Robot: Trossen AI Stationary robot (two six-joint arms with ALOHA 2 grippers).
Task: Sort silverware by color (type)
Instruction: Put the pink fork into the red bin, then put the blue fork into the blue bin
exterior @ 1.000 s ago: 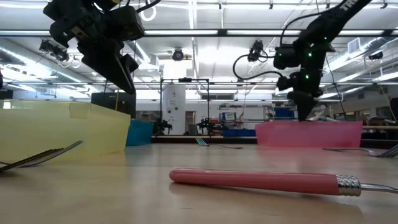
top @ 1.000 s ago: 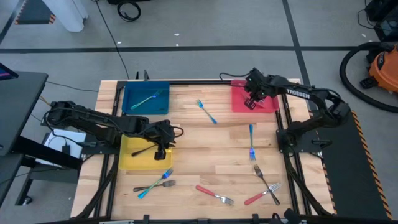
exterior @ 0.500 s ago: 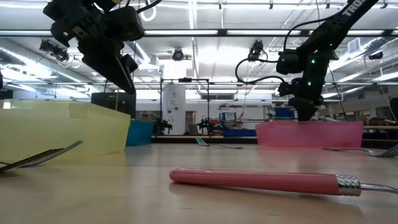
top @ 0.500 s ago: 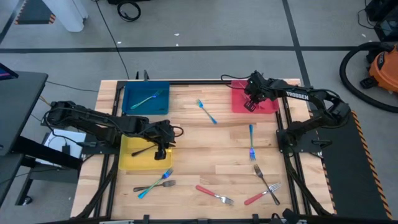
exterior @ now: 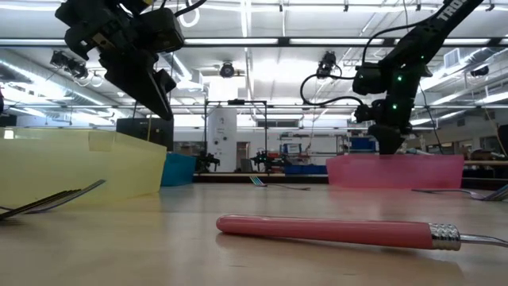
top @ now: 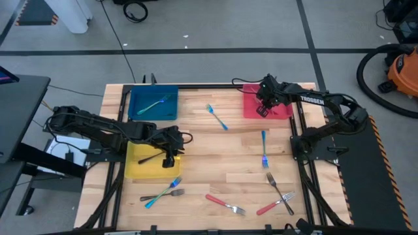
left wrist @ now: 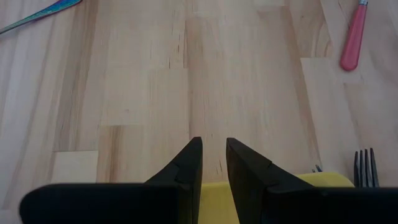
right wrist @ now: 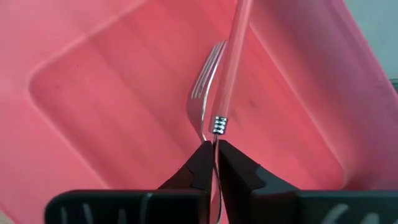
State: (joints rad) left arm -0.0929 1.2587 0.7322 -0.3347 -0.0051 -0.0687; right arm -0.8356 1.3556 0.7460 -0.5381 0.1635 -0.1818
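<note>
A: The right gripper (right wrist: 215,163) is above the flat red plastic tray (top: 279,108) at the far right of the wooden table (top: 235,140). Its two dark fingers stand very narrow, with the thin metal neck of a red-handled fork (right wrist: 233,56) between them. The fork lies down into the red tray; its red handle points away from the wrist camera.

B: Does it grip the fork firmly?

A: I cannot tell. The fingers are close on both sides of the neck, no more is sure.

B: And the left gripper (left wrist: 213,163)?

A: It hangs over the inner edge of the flat yellow tray (top: 134,171), fingers narrow with a small gap, holding nothing. A black-handled fork (top: 149,158) lies in that tray.

B: Where is the other silverware?

A: One teal-handled fork (top: 153,106) is in the blue tray (top: 140,116). On the bare wood lie two blue forks (top: 217,118) in the middle, and near the front edge a crossed blue and black pair (top: 162,192), a red fork (top: 224,203), and another red and black pair (top: 277,199).
</note>
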